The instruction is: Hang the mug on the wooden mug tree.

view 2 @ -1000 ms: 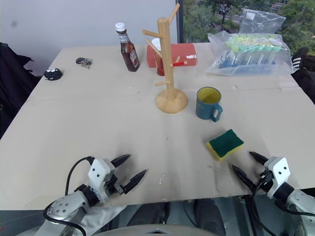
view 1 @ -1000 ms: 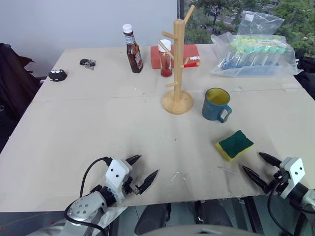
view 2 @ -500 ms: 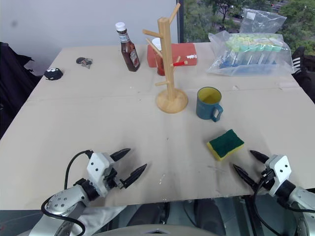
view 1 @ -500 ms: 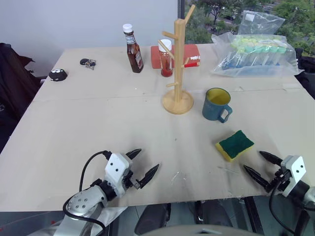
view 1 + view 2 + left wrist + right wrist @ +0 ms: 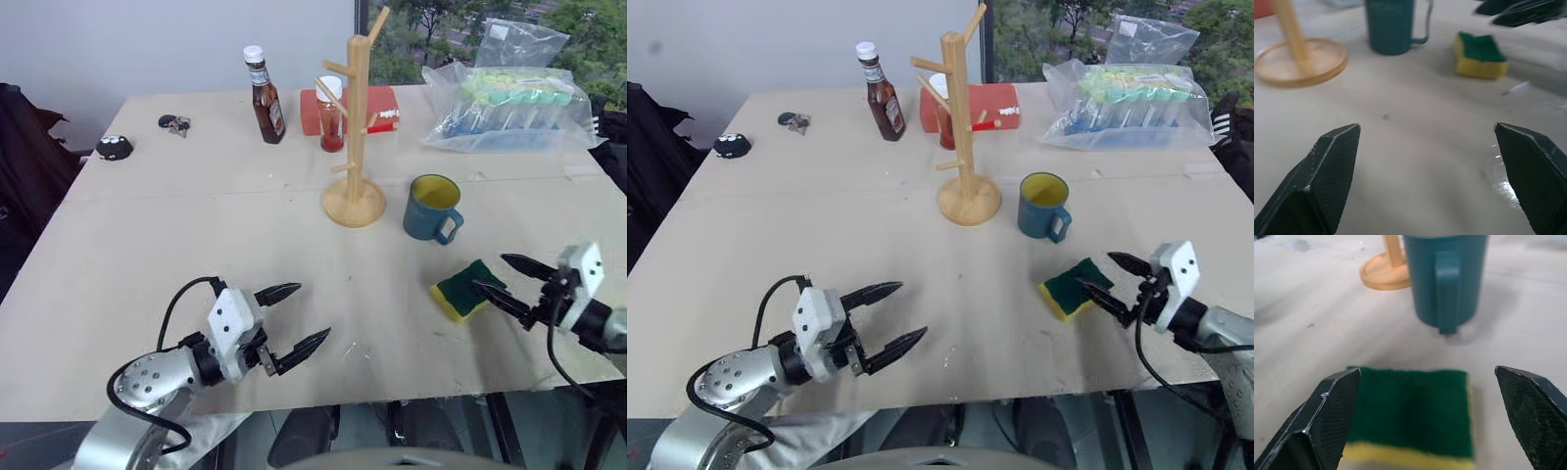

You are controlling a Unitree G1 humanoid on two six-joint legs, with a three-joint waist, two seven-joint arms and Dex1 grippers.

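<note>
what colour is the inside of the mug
Yellow; the mug shows it best in the right eye view.

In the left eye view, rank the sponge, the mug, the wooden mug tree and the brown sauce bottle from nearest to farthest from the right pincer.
From the right pincer, which is open:
1. Sponge, right at its fingertips.
2. Mug, just beyond the sponge, handle toward the pincer.
3. Wooden mug tree, left of the mug.
4. Brown sauce bottle, far side of the table, left of the tree.

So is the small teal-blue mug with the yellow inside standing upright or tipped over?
Upright. The small teal-blue mug with the yellow inside rests on its base on the cardboard-covered table, yellow opening facing up, beside the wooden mug tree.
</note>
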